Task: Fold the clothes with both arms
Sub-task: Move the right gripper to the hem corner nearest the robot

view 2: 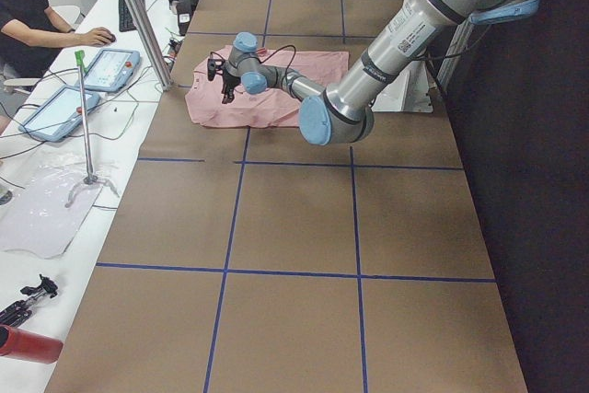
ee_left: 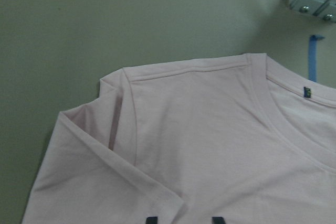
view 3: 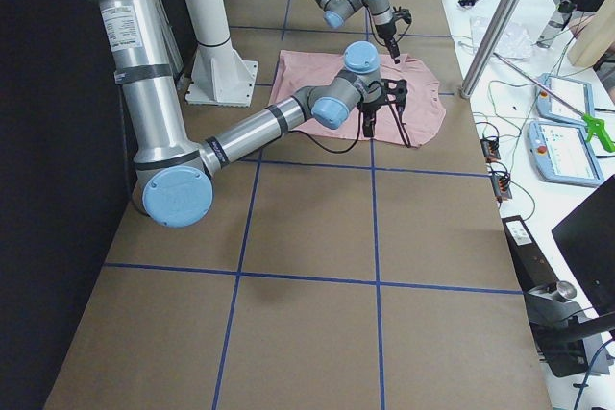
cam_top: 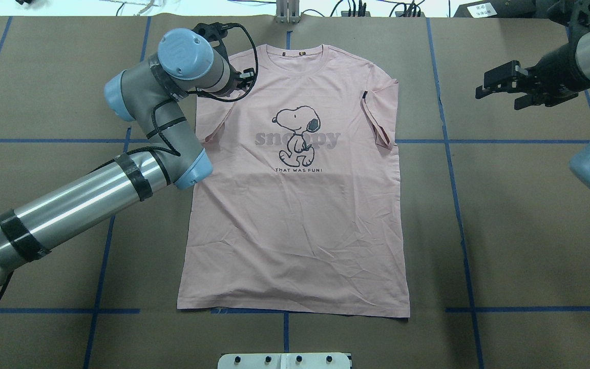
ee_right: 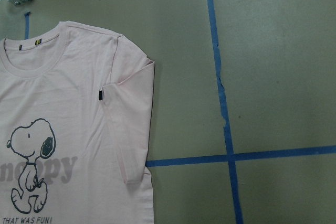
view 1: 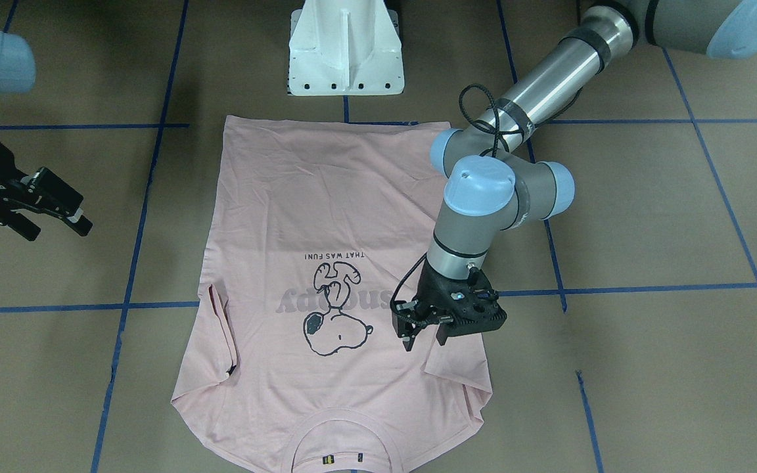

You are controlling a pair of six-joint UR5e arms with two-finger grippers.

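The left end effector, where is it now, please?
The left end effector hangs right of centre in the front-facing view, over the folded-in sleeve of the T-shirt, beside the Snoopy print.

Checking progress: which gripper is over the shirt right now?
The left gripper, above the T-shirt near its sleeve; the right gripper hangs off to the side over the table.

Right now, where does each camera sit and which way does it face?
Front-facing: across the table, facing the white base, looking down; T-shirt upside down, left gripper over it, right gripper aside.
Overhead: behind the robot, looking forward; left arm, right arm.
Exterior left: table's end; left arm nearest.
Exterior right: opposite end; right arm nearest.
Left wrist: above the shirt's shoulder; fingertips only.
Right wrist: beside the folded sleeve; no robot parts.
Shared: front-facing and overhead both show the Snoopy print.
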